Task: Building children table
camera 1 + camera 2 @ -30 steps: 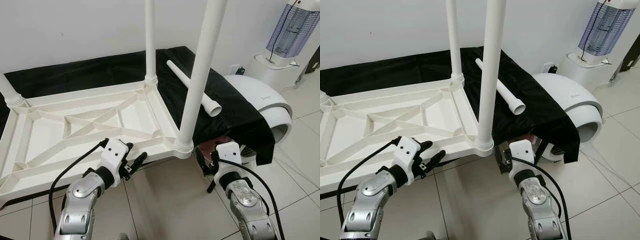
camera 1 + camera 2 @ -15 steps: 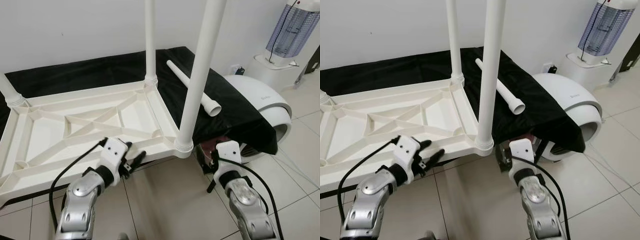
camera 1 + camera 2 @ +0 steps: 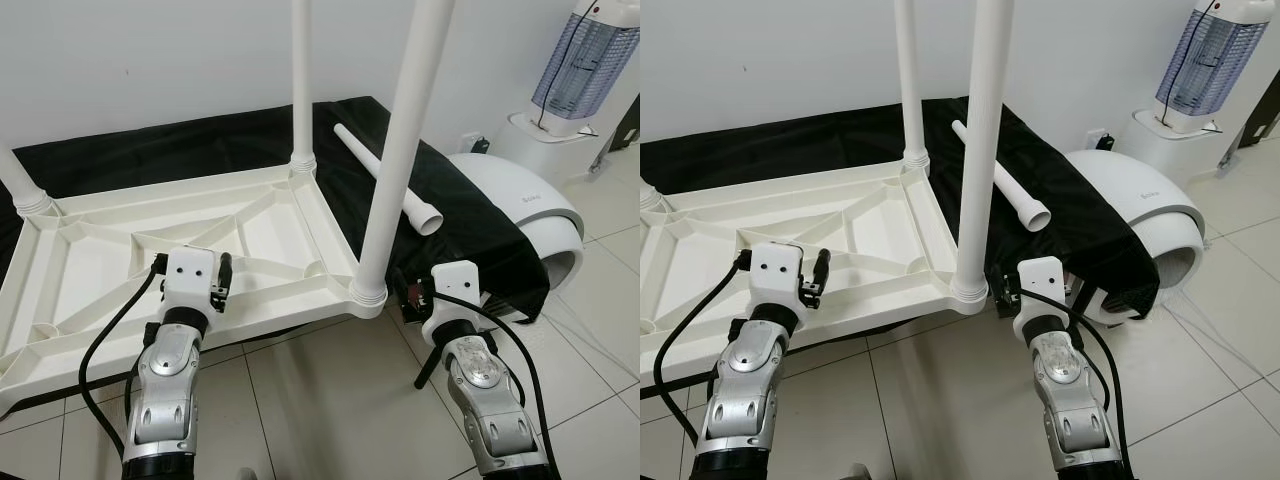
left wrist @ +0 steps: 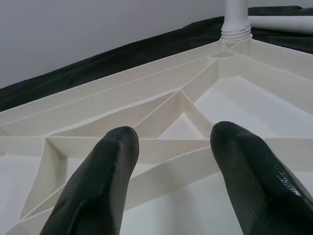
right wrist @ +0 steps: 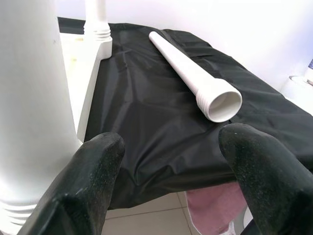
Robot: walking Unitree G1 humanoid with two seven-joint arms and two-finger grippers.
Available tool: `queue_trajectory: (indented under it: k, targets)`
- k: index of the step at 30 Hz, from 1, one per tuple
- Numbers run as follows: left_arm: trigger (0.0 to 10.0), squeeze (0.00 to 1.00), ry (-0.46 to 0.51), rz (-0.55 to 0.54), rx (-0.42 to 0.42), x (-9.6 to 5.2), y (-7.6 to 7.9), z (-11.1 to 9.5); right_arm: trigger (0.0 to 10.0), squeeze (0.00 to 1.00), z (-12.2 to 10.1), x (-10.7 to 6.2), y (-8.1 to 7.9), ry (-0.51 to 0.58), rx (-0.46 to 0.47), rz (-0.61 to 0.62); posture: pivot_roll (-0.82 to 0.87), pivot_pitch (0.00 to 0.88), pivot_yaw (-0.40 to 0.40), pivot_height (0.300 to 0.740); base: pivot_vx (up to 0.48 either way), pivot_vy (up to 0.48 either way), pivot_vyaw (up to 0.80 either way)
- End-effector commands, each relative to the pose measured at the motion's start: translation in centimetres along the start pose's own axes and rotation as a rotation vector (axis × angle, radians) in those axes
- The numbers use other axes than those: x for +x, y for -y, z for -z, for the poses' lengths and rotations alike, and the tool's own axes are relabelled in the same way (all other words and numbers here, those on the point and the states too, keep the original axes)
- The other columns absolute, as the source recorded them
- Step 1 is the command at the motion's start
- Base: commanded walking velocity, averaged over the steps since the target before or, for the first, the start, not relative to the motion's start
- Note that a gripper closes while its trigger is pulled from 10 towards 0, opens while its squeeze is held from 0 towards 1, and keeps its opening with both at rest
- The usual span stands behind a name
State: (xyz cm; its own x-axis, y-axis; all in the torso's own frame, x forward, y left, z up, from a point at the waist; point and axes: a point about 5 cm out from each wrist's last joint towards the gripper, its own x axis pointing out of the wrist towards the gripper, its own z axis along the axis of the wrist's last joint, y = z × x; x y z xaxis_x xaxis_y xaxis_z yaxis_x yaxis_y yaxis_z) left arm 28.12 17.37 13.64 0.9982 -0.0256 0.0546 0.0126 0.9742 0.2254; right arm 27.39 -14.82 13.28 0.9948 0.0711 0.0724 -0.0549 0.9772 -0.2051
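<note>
- low surface draped with black cloth, against the white wall; its front right corner hangs down over the tile floor
- upturned white tabletop lies on the cloth, ribbed underside up; three legs stand screwed into its corners
- loose white leg lies flat on the cloth, just beside the tabletop; open threaded end toward the front

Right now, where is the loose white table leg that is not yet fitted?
The loose table leg lies on the black cloth, right of the upturned tabletop, ahead of the right gripper.
</note>
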Motion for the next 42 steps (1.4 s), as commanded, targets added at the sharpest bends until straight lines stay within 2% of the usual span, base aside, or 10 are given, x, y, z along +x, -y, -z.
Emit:
queue_trajectory:
  k: [1,10,11,42]
  targets:
    - [10.0,0.00,-0.001,-0.017,0.003,0.12,0.10,0.15,10.0,0.00,0.17,0.14,0.03,-0.001,-0.004,0.012,0.05,0.000,0.000,0.740,0.000,0.000,0.00]
    - [10.0,0.00,-0.009,-0.037,0.015,0.01,0.32,0.60,10.0,0.00,0.24,0.12,0.05,0.001,-0.005,0.017,0.05,0.000,0.000,0.740,0.000,0.000,0.00]
    - [10.0,0.00,-0.009,-0.037,0.015,0.03,0.33,0.58,10.0,0.00,0.23,0.13,0.05,0.001,-0.005,0.016,0.05,0.049,-0.038,0.740,0.000,0.000,0.00]
    - [10.0,0.00,0.004,-0.023,0.020,0.11,0.52,0.57,10.0,0.00,0.25,0.31,-0.17,0.010,-0.006,0.004,0.06,0.037,-0.040,0.740,0.000,0.000,0.00]
